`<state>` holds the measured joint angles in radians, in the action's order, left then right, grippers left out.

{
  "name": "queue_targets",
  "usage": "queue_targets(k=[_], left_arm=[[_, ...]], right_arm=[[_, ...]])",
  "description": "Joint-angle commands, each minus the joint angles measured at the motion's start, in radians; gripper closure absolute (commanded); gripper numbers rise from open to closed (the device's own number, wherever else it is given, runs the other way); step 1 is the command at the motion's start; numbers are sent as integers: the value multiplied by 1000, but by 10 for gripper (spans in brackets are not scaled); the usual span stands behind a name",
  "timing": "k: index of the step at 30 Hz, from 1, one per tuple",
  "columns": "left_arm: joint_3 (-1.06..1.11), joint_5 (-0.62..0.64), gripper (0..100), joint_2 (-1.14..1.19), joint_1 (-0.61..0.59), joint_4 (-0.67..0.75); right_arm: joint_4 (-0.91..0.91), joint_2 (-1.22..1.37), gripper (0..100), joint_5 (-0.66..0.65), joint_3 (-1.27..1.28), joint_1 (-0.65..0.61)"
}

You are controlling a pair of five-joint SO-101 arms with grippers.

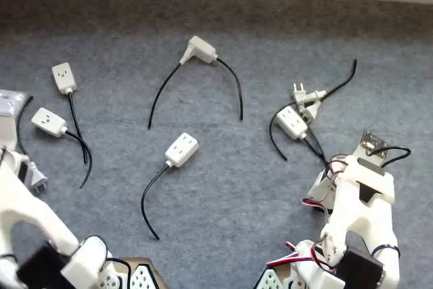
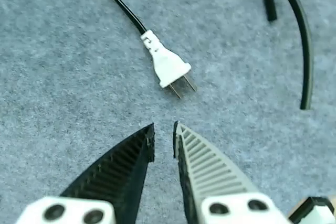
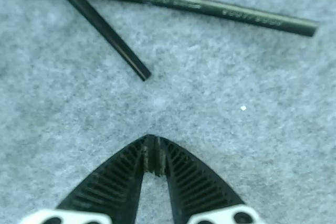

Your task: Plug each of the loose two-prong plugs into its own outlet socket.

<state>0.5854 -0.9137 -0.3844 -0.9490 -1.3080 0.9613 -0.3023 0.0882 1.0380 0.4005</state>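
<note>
A loose white two-prong plug on a black cord lies on the grey carpet, prongs pointing toward my left gripper. That gripper hovers just short of it, open by a narrow gap and holding nothing. The same plug lies by the left arm at the carpet's left edge. My right gripper is shut on nothing, low over bare carpet near two black cord ends. Two more plugs lie beside a white outlet socket. Other sockets sit at the left, below that one and mid-carpet.
A white plug already in its outlet socket, with two black cords, lies at the back centre. Black cords trail from every socket and plug. The right arm stands at the front right, with red and black wires beside it. Open carpet spans the front middle.
</note>
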Motion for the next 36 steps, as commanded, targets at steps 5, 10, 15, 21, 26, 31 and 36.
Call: queue_targets(k=[5, 10, 15, 21, 26, 31, 36], left_arm=[[386, -100, 914, -331, 54, 304], [601, 133, 778, -450, 2, 605], [633, 311, 730, -458, 65, 631], [521, 568, 761, -458, 93, 437], [539, 660, 761, -458, 93, 440], [596, 701, 761, -456, 93, 535], [545, 700, 760, -335, 91, 545]], right_arm=[[-24, 7, 989, -12, 4, -7], [-24, 7, 989, -12, 4, -7], [-24, 7, 989, -12, 4, -7], [-24, 7, 989, -12, 4, -7], [-24, 7, 989, -12, 4, -7], [-24, 7, 989, -12, 4, -7], [-24, 7, 989, -12, 4, -7]])
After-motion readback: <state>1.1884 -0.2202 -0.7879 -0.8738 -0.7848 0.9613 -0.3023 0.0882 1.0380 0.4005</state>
